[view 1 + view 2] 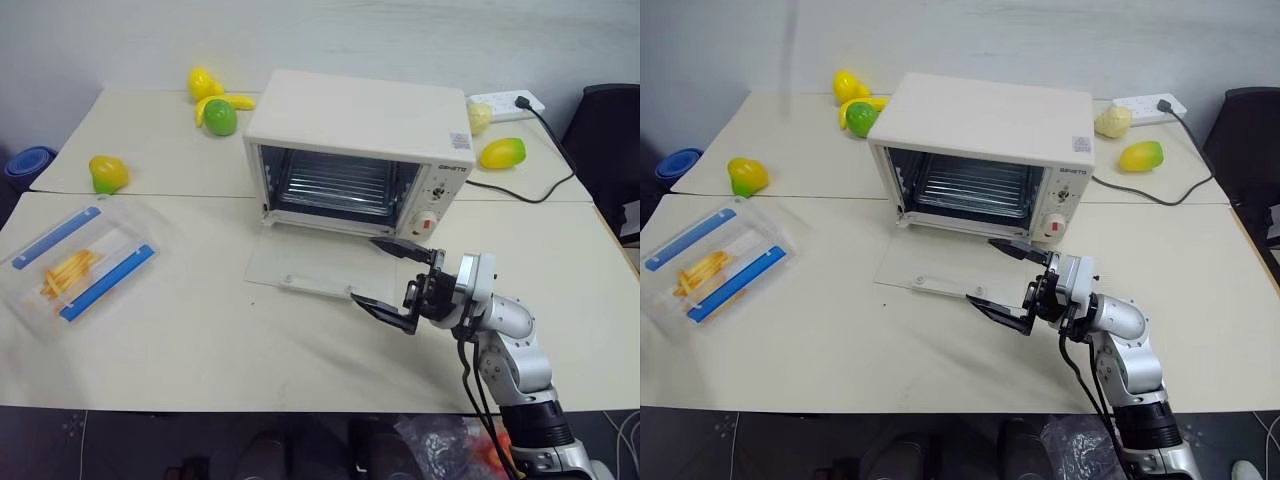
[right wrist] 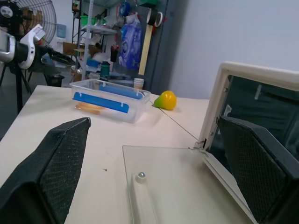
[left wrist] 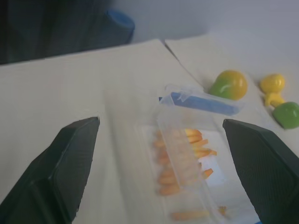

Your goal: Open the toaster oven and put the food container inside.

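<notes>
The toaster oven [image 1: 360, 150] stands toward the far middle of the table [image 1: 200, 330], its glass door [image 1: 315, 265] folded flat down onto the tabletop in front of it. The wire rack [image 1: 335, 185] is visible inside the cavity; the knobs and red button [image 1: 425, 222] sit on the right of the front panel.

The food container [image 1: 75, 262] lies at the near left of the table, well apart from the oven — a clear box with two blue strips and yellow sticks between them. It rests on the table, held by nothing.

The right gripper [image 1: 395, 275] hangs just beyond the near right corner of the lowered door, pointing left, its two black fingers spread wide with nothing between them. The left gripper [image 3: 159, 168] is seen from its own wrist camera, fingers likewise wide apart, aimed at the container; whether it is above or beside the box cannot be told.

Other items: a yellow-green toy fruit [image 1: 108, 173] beyond the container, a cluster of yellow and green toy fruit [image 1: 215, 105] at far left of the oven, another yellow-green fruit [image 1: 502, 153] and a power strip [image 1: 505, 103] with black cable at far right.
</notes>
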